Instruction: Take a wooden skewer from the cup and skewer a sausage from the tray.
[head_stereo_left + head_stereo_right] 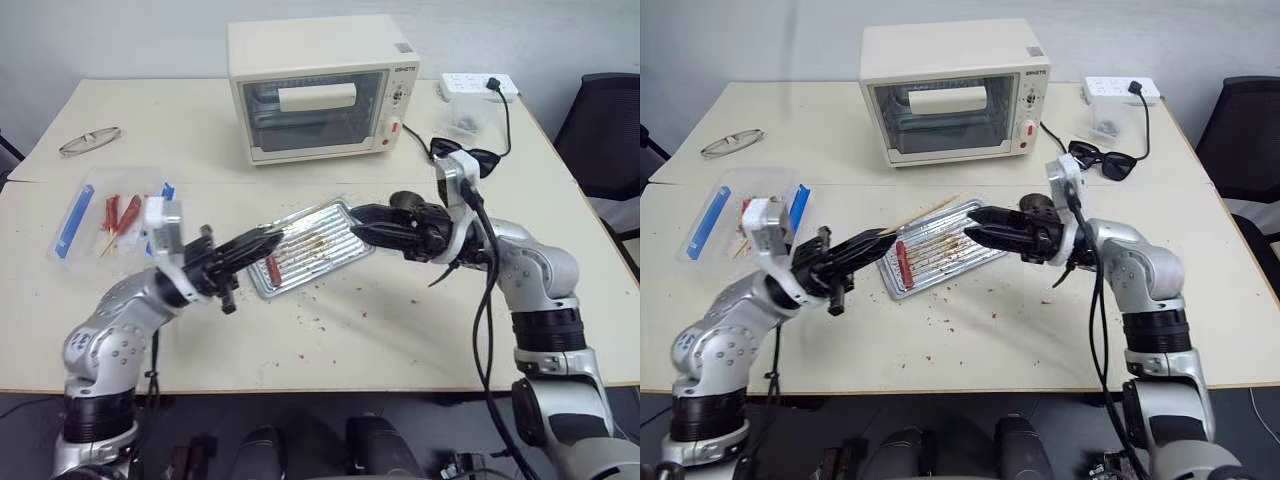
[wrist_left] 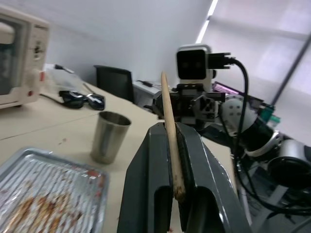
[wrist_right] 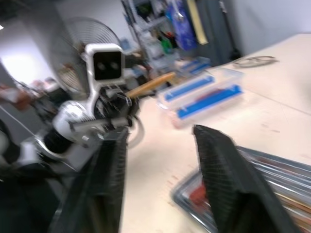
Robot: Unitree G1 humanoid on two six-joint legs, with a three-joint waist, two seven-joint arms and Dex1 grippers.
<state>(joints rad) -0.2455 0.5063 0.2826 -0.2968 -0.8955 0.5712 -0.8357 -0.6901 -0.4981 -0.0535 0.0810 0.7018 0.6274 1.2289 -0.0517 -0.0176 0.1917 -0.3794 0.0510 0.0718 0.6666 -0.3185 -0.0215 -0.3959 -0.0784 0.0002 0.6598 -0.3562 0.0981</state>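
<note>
Now the left gripper [image 2: 176, 160] has its two black fingers pressed together on the wooden skewer [image 2: 170, 131], pinching it near one end, so the stick runs on past the fingertips as a long free length. In the head views this gripper sits at the lower left of centre, aimed toward the middle of the frame, and the skewer [image 1: 925, 212] shows pale over the far rim of the tray [image 1: 985, 250].

The right gripper [image 3: 160, 160], reaching in from the right, has its fingers spread with clear space between them and nothing held; its tips hang over the right half of the tray, facing the left gripper.

The sausage [image 1: 902, 265] lies on the ribbed tray floor in the left corner, just below and in front of the left fingertips, its long axis running roughly across the skewer's line rather than along it. The left gripper is plainly the nearer one. Piercing it lengthwise would, I judge, need the stick turned or the sausage steadied by the free right gripper.

The cup [image 2: 110, 137] stands beyond the tray, apart from both grippers.
</note>
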